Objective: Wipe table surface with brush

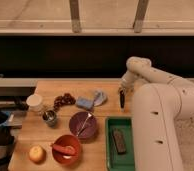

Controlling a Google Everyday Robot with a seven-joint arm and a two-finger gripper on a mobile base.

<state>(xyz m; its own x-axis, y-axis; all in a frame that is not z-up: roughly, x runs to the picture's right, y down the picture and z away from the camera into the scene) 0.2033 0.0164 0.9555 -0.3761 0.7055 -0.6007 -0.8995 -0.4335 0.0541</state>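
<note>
The white arm bends over the right side of the desk [102,87], a light tan plank top, and its gripper [122,93] hangs near the back right corner of that surface. The gripper is clamped on the brush [122,99], a slim black thing that points down from it toward the wood, its lower end just above or on the surface; which of the two cannot be told. Just left of the brush lies a pale blue cloth [99,96], and beside that a blue sponge [84,103]. Further left sits a cluster of dark red grapes [65,99], then a white cup [35,102] near the left edge. A small metal cup [50,118] stands in front of the grapes. Toward the middle is a purple bowl [83,125] with a thin utensil across it. Near the front edge a red bowl [66,149] holds something red, and a yellow fruit [37,153] lies to its left. On the right, partly under the arm, a green tray [111,160] holds a short dark block [119,140].
</note>
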